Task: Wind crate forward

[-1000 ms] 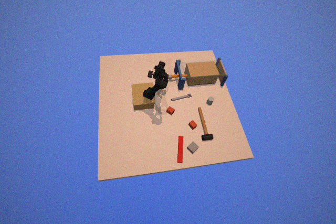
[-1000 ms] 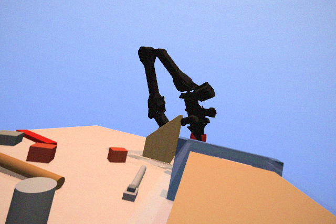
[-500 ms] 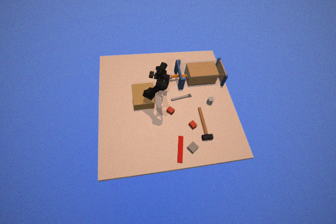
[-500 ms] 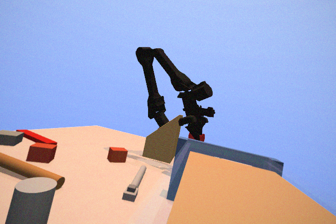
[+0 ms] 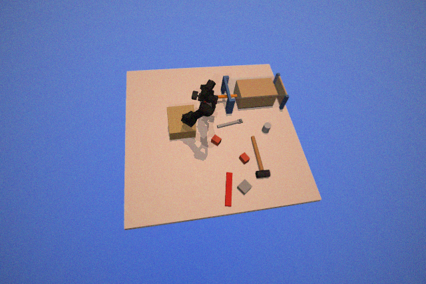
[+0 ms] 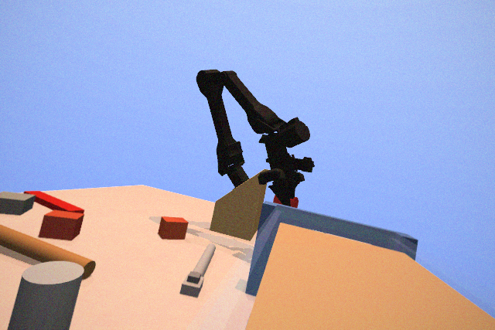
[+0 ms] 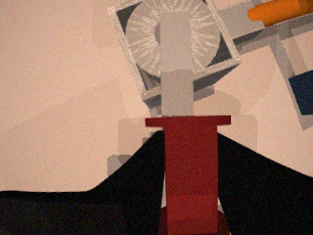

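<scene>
My gripper [image 7: 183, 137] [image 6: 285, 200] is shut on the red grip of the winch handle [image 7: 177, 93]. The handle's flat grey arm reaches over the centre of the winch [image 7: 139, 36]; its key and the hole are hidden beneath it. In the top view the arm covers the winch. An orange strap [image 5: 224, 96] [image 7: 284, 11] runs from the winch side through the blue steel frame [image 5: 227, 90] [image 6: 339, 222] to the crate [image 5: 256, 87] [image 6: 360, 274]. The crate sits flat, a small gap behind the frame in the top view. The clear panels barely show.
A tan block [image 5: 181, 117] [image 6: 240, 210] stands by the arm's base. A wrench [image 5: 228, 124] [image 6: 204, 258], grey cylinder [image 5: 266, 128] [image 6: 52, 272], mallet [image 5: 257, 153], red cubes [image 5: 215, 140] [image 5: 244, 157], red bar [image 5: 228, 189] and grey block [image 5: 244, 187] lie toward the front and right.
</scene>
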Available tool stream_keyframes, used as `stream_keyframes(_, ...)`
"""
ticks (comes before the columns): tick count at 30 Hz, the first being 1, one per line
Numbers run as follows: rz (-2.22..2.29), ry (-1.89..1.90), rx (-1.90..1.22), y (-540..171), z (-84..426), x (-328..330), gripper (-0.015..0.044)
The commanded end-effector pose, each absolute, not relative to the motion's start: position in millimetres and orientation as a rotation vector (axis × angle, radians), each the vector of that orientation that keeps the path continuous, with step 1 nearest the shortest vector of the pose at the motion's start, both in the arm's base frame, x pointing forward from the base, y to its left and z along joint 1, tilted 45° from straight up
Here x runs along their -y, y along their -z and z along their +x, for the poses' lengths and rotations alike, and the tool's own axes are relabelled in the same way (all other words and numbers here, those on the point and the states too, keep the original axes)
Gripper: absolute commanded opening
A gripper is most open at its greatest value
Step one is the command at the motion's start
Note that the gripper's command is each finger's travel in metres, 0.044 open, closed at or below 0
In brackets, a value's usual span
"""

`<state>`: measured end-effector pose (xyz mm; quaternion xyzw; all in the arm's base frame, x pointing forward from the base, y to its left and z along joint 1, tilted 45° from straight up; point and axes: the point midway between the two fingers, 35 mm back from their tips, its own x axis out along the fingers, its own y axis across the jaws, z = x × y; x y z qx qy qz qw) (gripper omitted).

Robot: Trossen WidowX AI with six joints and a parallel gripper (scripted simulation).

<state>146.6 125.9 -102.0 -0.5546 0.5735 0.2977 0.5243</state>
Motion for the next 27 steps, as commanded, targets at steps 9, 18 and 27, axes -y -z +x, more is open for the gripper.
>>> stream_keyframes(9, -1.342, -0.685, -1.356, 99, 165, -122, 0.0000)
stream_keyframes(18, -1.342, -0.684, -1.356, 98, 175, -122, 0.0000)
stream_keyframes(27, -1.342, -0.684, -1.355, 98, 184, -122, 0.0000)
